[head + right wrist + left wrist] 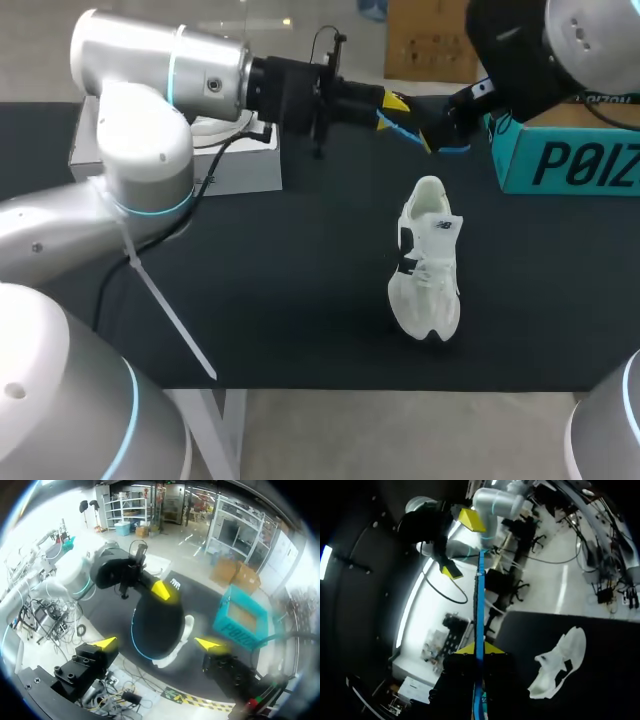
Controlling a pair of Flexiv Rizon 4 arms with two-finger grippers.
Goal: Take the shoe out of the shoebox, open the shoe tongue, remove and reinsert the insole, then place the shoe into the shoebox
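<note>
the left gripper [479, 650] is closed on the insole [155, 625] above the table [280, 300]. the right gripper [157, 642] is open near it. the shoe [428, 262] lies below.

Shoe, insole and shoebox: 3 separate things.
The white shoe [428, 262] with black side patches sits laces-up on the table, toe toward the near edge, apart from the teal shoebox [570, 165], whose top is open. The black, blue-edged insole [155, 625] is off the table, pinched at 1 end in the left gripper [479, 651].
</note>
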